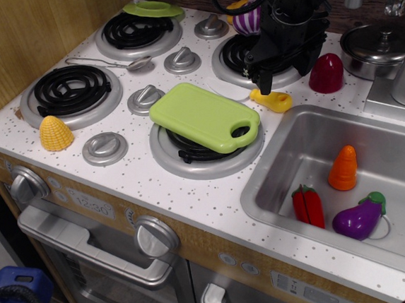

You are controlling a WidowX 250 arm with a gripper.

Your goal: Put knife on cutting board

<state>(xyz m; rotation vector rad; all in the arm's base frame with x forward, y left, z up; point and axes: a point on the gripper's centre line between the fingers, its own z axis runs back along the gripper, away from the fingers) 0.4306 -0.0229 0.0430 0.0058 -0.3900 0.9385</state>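
Observation:
The knife (275, 101) lies on the white counter between the back right burner and the sink. Its chunky yellow handle shows; the white blade shows to the left of it. The black gripper (271, 82) hangs just behind and over the handle's left end, with one fingertip (263, 84) down beside it. The jaws are open, not closed on the knife. The lime-green cutting board (201, 115) rests tilted on the front right burner, its handle hole toward the sink, just left of the knife.
A sink (283, 180) at right holds a carrot (344, 168), a red pepper (309, 206) and an eggplant (359, 218). Also on the stove are a corn cob (55, 133), a metal spoon (109, 62), a green dish (153, 8), a dark red piece (326, 74) and a silver pot (379, 45).

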